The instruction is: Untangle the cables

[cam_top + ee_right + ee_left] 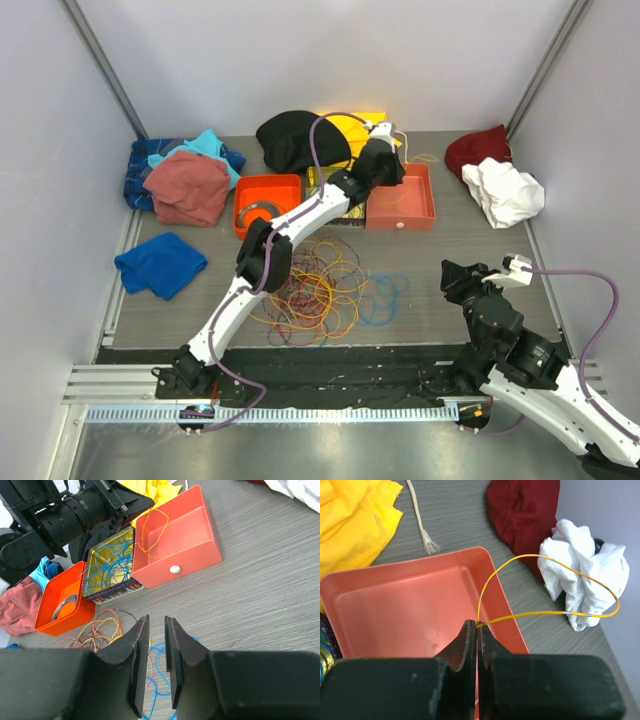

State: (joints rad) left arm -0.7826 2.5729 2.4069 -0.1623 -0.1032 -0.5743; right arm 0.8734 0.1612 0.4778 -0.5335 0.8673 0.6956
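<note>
Left gripper (pixel 477 632) pinches a yellow cable (pixel 540 613) over the salmon tray (pixel 395 605). A yellow cloth (pixel 355 520) and a white cloth (pixel 580 575) lie near. Right gripper (pixel 156 640), slightly parted, holds nothing.

no readable text, no labels, no brand marks, no numbers on anything in view

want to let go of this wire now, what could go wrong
The yellow cable loops out past the right wall of the coral tray, so once the left fingers open it may land half outside. It is pinched only at their very tips, so it could slip early.
</note>
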